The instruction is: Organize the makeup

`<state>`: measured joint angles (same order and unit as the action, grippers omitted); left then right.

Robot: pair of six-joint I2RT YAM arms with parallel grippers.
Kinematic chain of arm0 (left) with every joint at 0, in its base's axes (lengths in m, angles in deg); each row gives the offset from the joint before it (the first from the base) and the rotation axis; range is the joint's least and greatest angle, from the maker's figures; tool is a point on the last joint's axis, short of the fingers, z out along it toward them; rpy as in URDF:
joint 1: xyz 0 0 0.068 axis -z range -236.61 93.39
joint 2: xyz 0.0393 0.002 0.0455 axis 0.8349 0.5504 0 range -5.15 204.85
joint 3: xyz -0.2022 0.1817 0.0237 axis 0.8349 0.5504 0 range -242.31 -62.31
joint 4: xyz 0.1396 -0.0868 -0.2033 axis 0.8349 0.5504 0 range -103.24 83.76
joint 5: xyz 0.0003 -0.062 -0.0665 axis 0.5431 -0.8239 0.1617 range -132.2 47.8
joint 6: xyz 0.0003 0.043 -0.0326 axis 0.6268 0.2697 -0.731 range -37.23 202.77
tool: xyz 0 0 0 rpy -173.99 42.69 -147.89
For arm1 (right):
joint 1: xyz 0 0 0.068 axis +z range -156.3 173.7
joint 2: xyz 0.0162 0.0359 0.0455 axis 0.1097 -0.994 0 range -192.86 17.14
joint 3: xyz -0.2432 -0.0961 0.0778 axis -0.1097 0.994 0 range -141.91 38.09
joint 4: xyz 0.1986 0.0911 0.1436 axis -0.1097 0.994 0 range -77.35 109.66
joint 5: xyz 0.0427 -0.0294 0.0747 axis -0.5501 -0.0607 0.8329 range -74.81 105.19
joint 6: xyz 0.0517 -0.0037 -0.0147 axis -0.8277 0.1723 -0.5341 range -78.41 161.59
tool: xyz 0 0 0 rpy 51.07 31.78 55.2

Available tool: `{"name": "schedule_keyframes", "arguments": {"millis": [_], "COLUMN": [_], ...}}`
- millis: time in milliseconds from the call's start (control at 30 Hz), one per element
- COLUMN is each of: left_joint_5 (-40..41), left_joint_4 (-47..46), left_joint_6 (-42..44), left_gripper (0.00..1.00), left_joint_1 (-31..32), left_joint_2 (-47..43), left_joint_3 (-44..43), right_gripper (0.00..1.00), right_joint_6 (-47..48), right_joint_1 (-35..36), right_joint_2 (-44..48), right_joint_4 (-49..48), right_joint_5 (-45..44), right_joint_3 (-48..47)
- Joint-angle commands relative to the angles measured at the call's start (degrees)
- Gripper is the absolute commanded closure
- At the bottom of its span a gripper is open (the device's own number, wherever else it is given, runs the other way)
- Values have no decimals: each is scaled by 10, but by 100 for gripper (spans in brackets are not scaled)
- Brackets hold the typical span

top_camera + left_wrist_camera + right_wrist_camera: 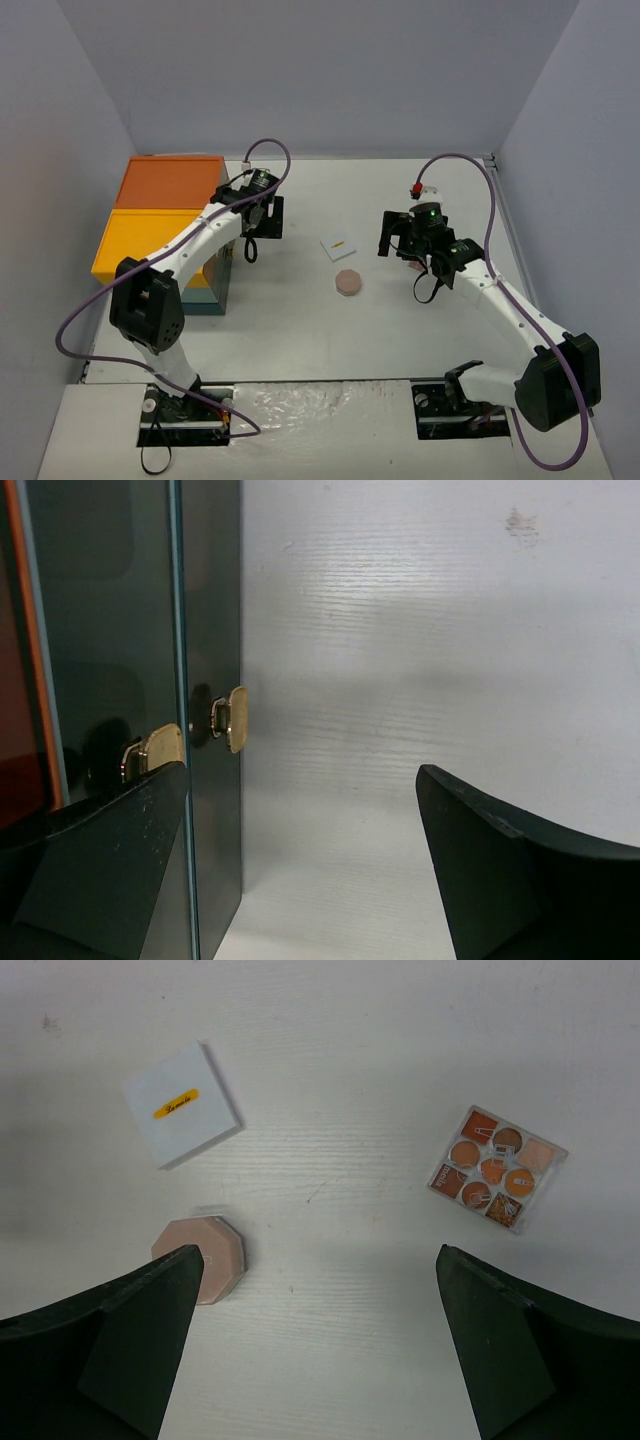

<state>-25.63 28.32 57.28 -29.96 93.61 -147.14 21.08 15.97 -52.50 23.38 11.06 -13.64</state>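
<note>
Left pincer (300,785) spread wide, empty, facing gold handles (236,718) of teal box (110,630), probably to open it for storage; right pincer (318,1260) released too, hovers over white card (182,1105), pink octagonal puff (215,1245), palette (497,1167) lying apart on table (330,1040), none stowed yet

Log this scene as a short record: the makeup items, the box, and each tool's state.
makeup in view: white card with a yellow label; pink octagonal compact; square palette of orange pans
layout: all three lie apart on the table
box: teal box with orange and yellow tops, on the left side of the table; brass latches on its side
left tool: open, empty, beside the latches
right tool: open, empty, above the table between compact and palette
</note>
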Motion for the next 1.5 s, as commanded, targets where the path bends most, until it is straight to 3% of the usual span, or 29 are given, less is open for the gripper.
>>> {"name": "schedule_keyframes", "arguments": {"millis": [0,500,700,1133,1467], "left_joint_5": [-3,131,135,27,-25], "left_joint_4": [-30,-6,-28,-61,-55], "left_joint_6": [33,17,15,-15,-42], "left_gripper": [3,3,3,3,3], "left_joint_1": [35,22,13,16,76], "left_joint_2": [-31,109,137,142,134], "left_joint_3": [-36,-50,-32,12,-59], "right_gripper": [0,0,0,0,0], "right_joint_6": [9,9,14,14,17], "right_joint_1": [-4,-4,-6,-6,-7], "right_joint_2": [12,23,26,23,20], "right_joint_4": [-25,-25,-25,-28,-27], "right_joint_5": [4,16,16,15,21], "right_joint_3": [5,27,32,37,33]}}
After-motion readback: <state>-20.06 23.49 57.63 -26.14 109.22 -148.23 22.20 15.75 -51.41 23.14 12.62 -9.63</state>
